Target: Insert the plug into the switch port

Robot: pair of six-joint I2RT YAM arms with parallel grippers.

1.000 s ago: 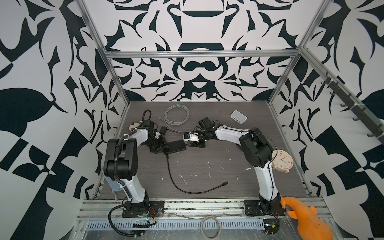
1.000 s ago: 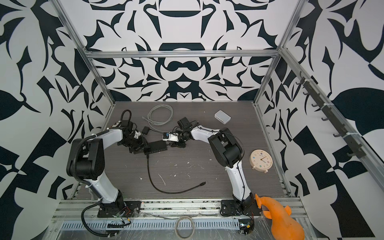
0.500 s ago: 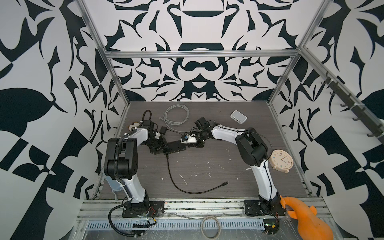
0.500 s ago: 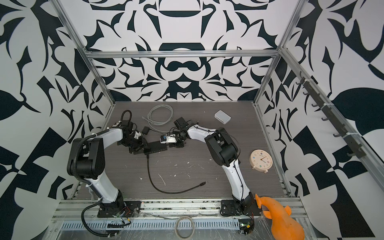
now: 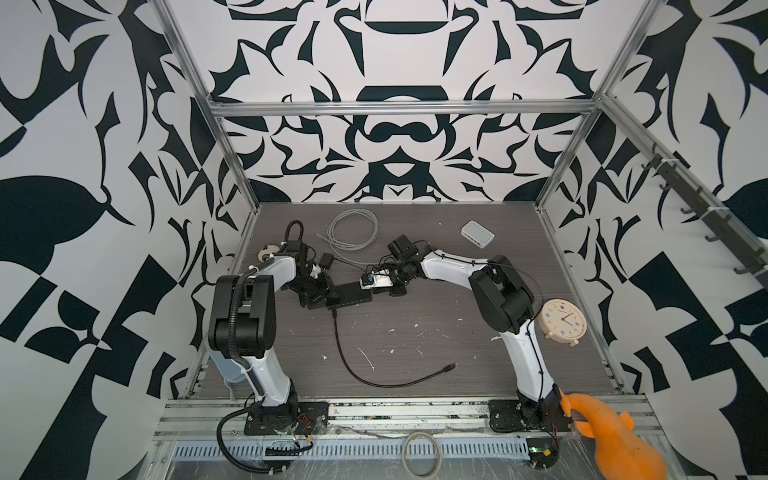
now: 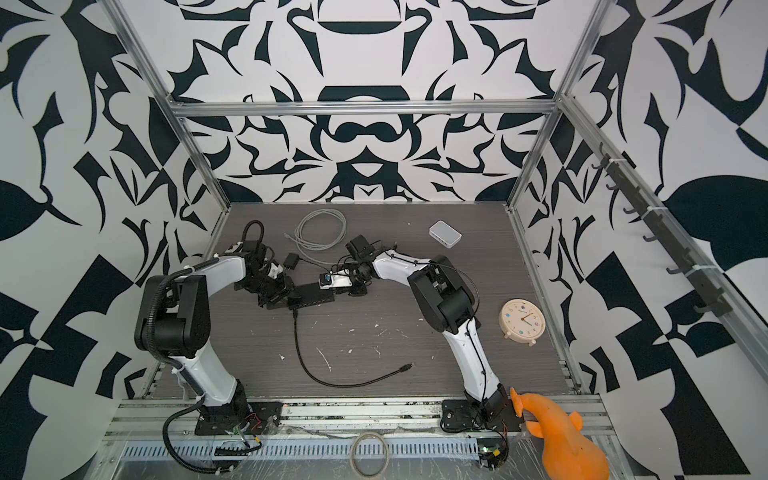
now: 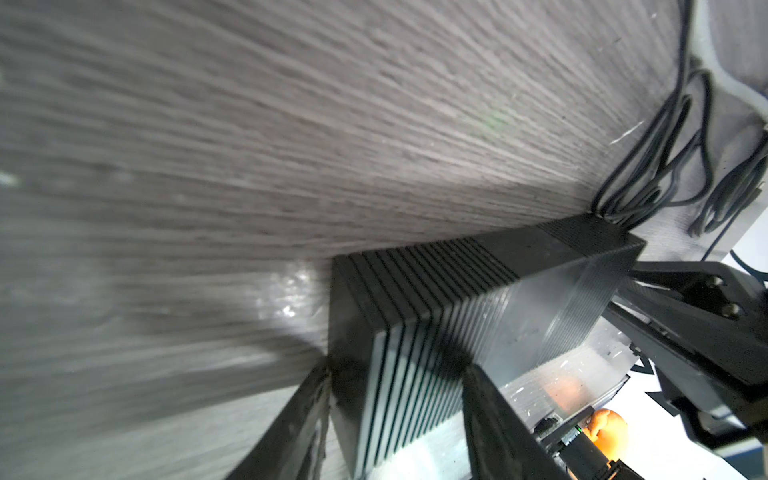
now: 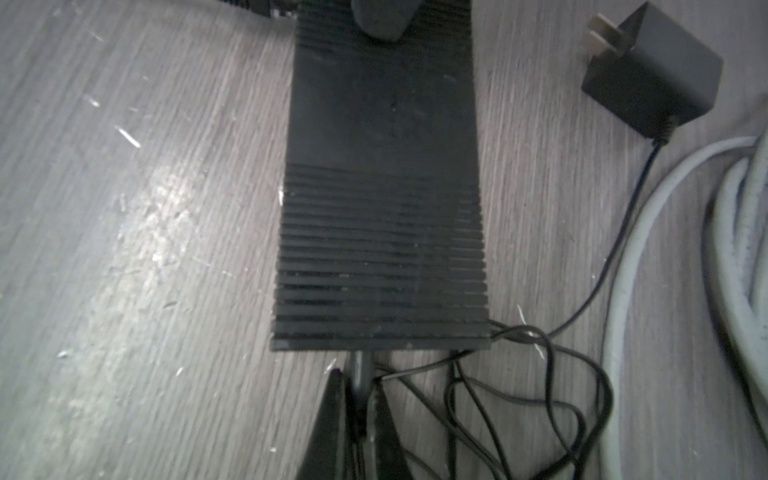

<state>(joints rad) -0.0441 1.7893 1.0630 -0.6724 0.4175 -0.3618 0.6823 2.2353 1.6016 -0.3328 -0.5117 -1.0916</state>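
The switch [image 5: 353, 293] [image 6: 313, 295] is a black ribbed box lying flat mid-table. My left gripper [image 5: 328, 293] [image 7: 395, 399] is half open around its left end, a finger [image 7: 303, 415] on either side of it. My right gripper [image 5: 372, 288] [image 8: 361, 390] sits at the switch's [image 8: 380, 208] other end. It is shut on the plug [image 8: 363, 370], a thin black barrel. The plug's tip meets the switch's end face; how deep it sits is hidden. Its thin wire loops away to a black wall adapter [image 8: 650, 66] [image 5: 325, 262].
A thicker black cable [image 5: 353, 365] runs from the switch's front side toward the table's front. Behind lie a coiled grey cable [image 5: 353, 228] and a white box [image 5: 478, 234]. A clock [image 5: 563, 322] stands at the right, an orange toy [image 5: 598, 436] at the front right corner.
My right gripper has moved left up to the switch's end and its fingers have closed on the plug. The left gripper and the switch have stayed put.
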